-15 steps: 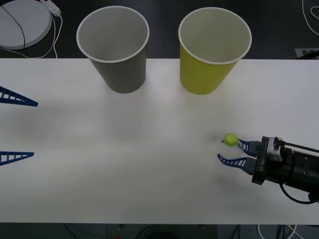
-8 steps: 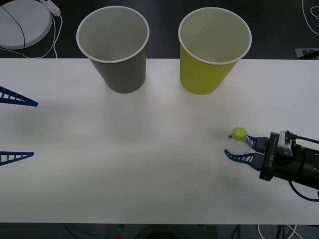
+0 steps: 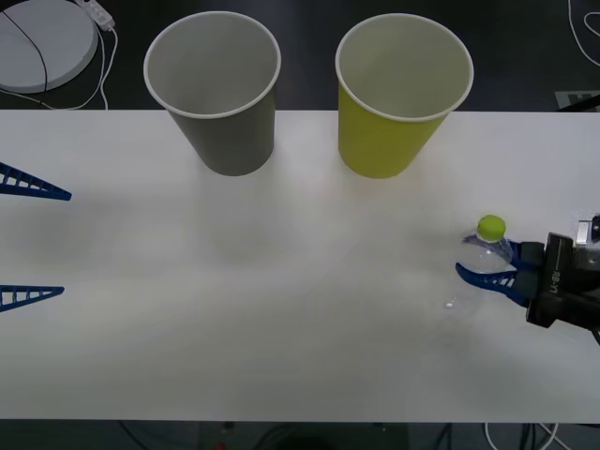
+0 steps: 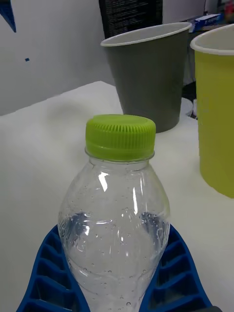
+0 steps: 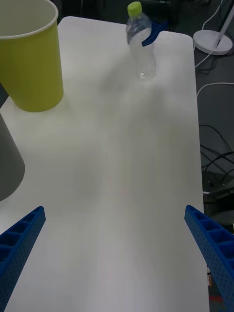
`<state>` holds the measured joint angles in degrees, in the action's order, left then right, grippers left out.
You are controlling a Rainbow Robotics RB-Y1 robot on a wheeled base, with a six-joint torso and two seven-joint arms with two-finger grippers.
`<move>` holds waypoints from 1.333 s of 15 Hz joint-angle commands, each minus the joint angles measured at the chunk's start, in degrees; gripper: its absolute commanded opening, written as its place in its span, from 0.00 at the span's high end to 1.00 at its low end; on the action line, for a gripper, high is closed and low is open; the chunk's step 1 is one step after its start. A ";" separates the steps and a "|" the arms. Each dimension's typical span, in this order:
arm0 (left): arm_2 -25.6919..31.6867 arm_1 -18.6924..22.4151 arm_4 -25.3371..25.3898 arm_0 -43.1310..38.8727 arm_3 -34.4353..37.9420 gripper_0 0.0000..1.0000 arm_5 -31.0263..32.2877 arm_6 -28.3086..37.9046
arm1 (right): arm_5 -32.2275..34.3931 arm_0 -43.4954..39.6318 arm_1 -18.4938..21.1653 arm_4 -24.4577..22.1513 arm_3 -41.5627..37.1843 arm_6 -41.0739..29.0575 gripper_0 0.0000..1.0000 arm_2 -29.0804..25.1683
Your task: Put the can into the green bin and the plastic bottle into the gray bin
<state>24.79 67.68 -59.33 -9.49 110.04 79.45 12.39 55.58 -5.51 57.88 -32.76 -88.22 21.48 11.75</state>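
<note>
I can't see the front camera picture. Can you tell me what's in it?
The right gripper holds the clear plastic bottle with a lime-green cap at the right edge of the white table. The gray bin and the green bin stand side by side at the far edge. The left gripper waits open at the left.

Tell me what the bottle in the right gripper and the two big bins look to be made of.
The plastic bottle looks like thin clear plastic, glossy with highlights and see-through walls, with a ribbed lime-green cap. The right gripper holds it upright between blue ribbed fingers. The gray bin and the green bin look like matte paper cups: colored outsides, white insides, rolled white rims, though coated card is possible.
</note>
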 commanded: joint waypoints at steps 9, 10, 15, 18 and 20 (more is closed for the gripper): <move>0.00 0.00 0.00 0.00 0.00 0.00 0.00 0.00 | -1.88 -16.99 1.27 -13.20 -21.64 -29.83 1.00 -26.69; 0.00 0.00 0.00 0.00 0.00 0.00 0.00 0.00 | -2.67 -18.39 1.27 -13.82 -24.02 -31.59 1.00 -28.62; 0.00 0.00 0.00 0.00 0.00 0.00 0.00 0.00 | -3.55 -22.70 1.45 -14.79 -32.72 -40.73 1.00 -36.80; 0.00 0.00 0.00 0.00 0.00 0.00 0.00 0.00 | -3.55 -22.79 2.15 -16.54 -35.35 -45.83 1.00 -40.49; 0.00 0.00 0.00 0.00 0.00 0.00 0.00 0.00 | -3.64 -22.79 3.65 -16.63 -37.11 -49.79 1.00 -42.95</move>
<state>24.79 67.68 -59.33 -9.49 110.04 79.45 12.39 52.01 -28.30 60.88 -49.33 -124.65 -26.63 -30.23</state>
